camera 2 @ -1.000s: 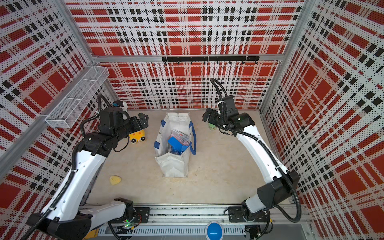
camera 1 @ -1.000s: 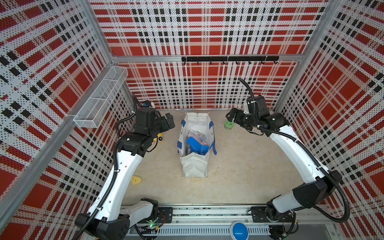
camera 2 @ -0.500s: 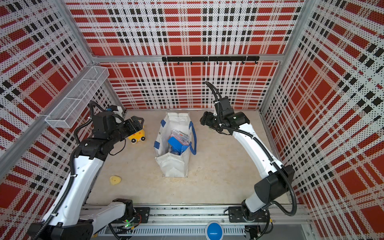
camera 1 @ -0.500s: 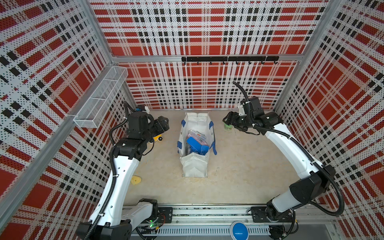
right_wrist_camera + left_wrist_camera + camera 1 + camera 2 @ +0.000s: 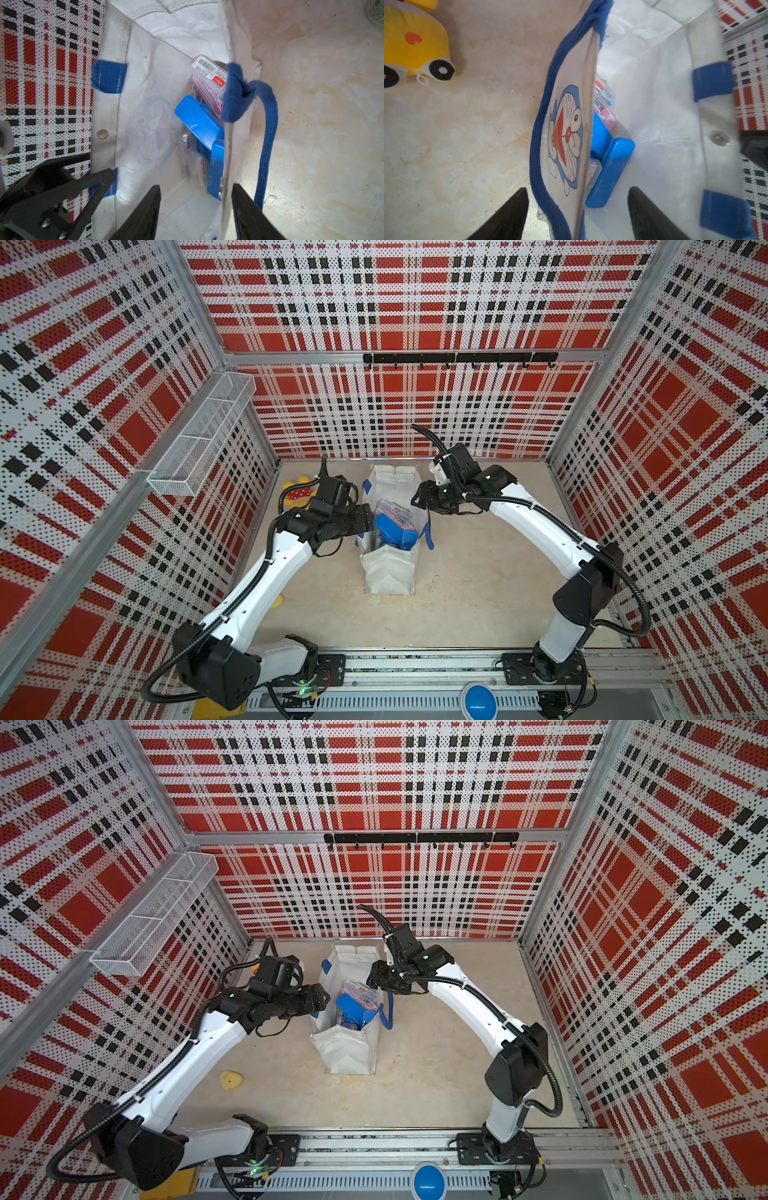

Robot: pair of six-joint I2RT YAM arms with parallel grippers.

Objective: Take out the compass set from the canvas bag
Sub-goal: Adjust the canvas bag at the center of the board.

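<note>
The white canvas bag (image 5: 390, 572) stands open mid-floor, its cat print (image 5: 566, 135) facing my left arm. Inside, a clear case with a barcode label and pink tools, apparently the compass set (image 5: 207, 69) (image 5: 395, 510), leans on a blue box (image 5: 197, 120). My left gripper (image 5: 578, 188) (image 5: 365, 518) is open and straddles the printed wall, one finger outside and one inside. Across the bag, my right gripper (image 5: 195, 186) (image 5: 374, 979) is open astride the opposite wall, whose fabric lies close to the outer finger. Neither holds anything.
A yellow plush toy (image 5: 415, 47) lies at the back left beside the bag. A small yellow piece (image 5: 230, 1080) sits front left, and a green item (image 5: 376, 12) back right. A blue strap (image 5: 268, 133) hangs outside the bag. A wire basket (image 5: 203, 439) juts from the left wall.
Both arms swung inward from the toy and the green item to the bag's rim. Both grippers have narrowed, the right more than the left.
</note>
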